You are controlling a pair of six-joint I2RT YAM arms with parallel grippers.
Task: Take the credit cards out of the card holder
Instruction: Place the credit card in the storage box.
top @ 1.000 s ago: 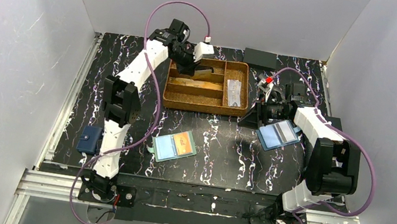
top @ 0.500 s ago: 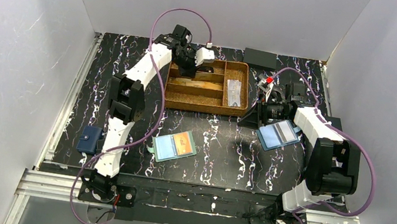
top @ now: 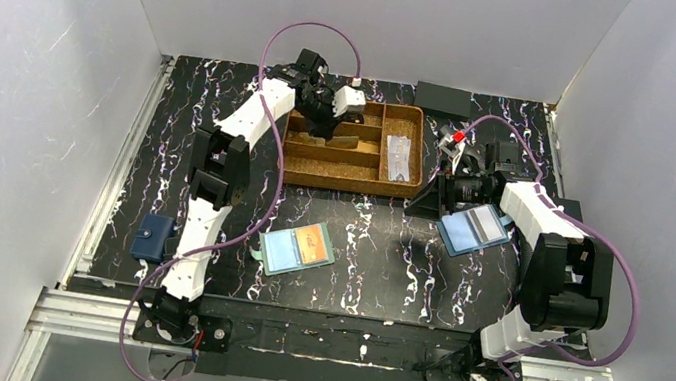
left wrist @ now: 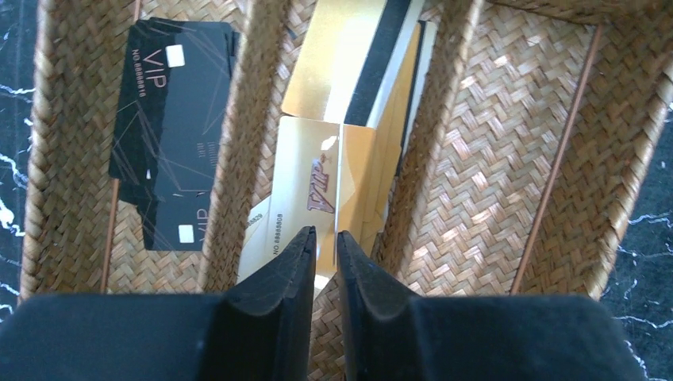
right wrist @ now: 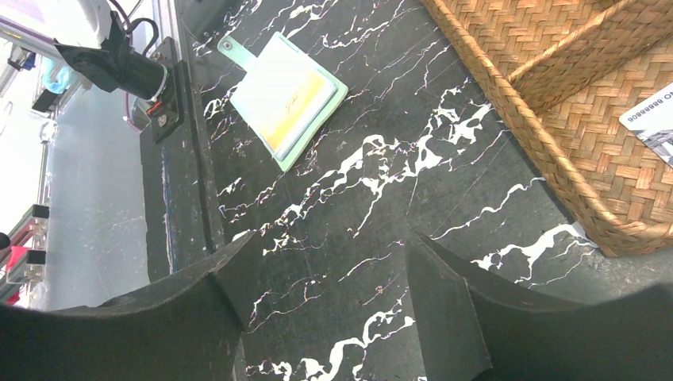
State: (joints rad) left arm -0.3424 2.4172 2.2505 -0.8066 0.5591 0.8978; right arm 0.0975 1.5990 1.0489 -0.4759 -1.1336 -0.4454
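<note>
Jaws of left gripper (left wrist: 324, 240) stand a slit apart over gold plastic cards (left wrist: 309, 182) in the middle compartment of brown woven tray (left wrist: 492, 159); cannot tell if an edge is pinched. Best to open wider, then lift straight. Right gripper (right wrist: 329, 246) jaws wide apart, empty. Flat teal-green card holder (top: 297, 247) lies on worktop at 6 o'clock from tray, with orange card (top: 314, 238) inside.
</note>
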